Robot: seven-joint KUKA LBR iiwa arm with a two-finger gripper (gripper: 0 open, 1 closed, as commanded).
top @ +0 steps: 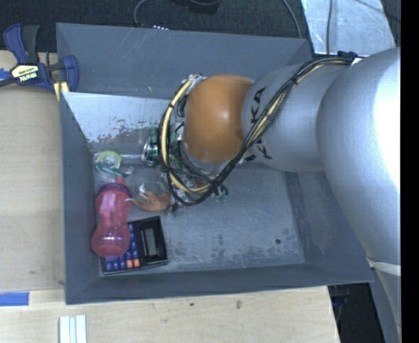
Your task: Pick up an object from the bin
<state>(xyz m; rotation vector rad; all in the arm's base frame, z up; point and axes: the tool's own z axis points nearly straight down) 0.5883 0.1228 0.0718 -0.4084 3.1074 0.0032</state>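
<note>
My gripper's dark body (186, 180) shows just under the arm's wrist, low over the bin's left middle. Right beside it on the left lies a small brown curved piece (152, 203). A pink plastic bottle (110, 220) lies lengthwise a little further left, resting partly on a black calculator (146, 243) with coloured keys. Above the brown piece, a small shiny greenish item (150, 153) sits close to the wrist. A clear ring-shaped thing with a green tint (108, 162) lies near the bin's back-left wall.
The arm comes in from the right and covers the bin's back right part. Bare grey floor stretches across the bin's front right. All the loose things crowd the left side against the sloping walls.
</note>
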